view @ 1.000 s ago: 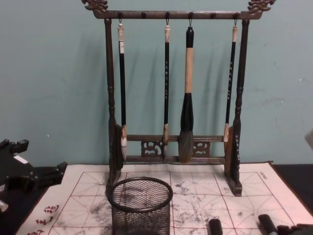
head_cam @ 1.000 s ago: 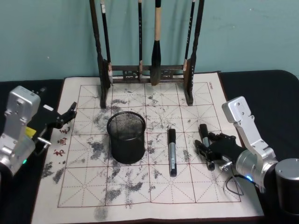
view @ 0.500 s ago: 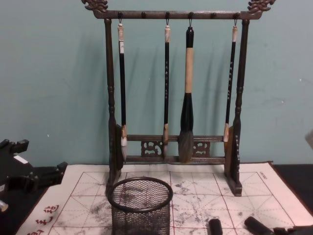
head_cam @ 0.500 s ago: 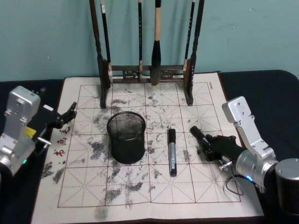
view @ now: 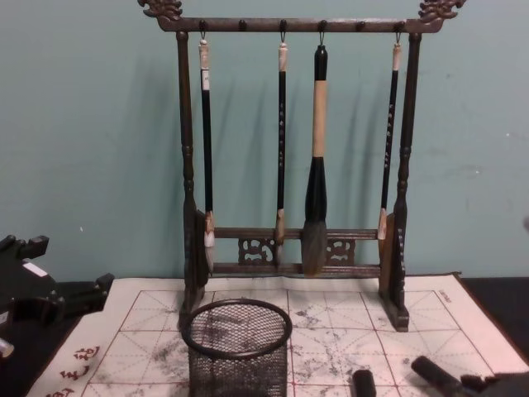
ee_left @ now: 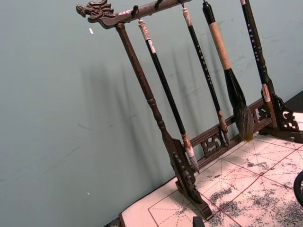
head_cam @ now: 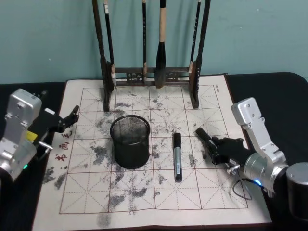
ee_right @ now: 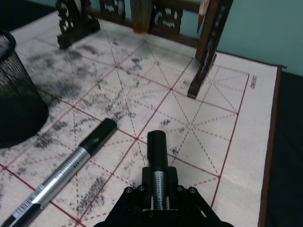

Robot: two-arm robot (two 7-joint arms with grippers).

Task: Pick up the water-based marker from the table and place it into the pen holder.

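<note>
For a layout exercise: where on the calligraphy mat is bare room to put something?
Free: mat's front rows, robot-side of pen holder and lying marker. Crowded: between it and held marker in right gripper. Left gripper parked at mat's left edge.

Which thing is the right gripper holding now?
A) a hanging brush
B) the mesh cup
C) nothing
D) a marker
D: the right gripper is clamped on a marker, whose black cap sticks out ahead of it, while a second marker lies flat between it and the mesh cup.
</note>
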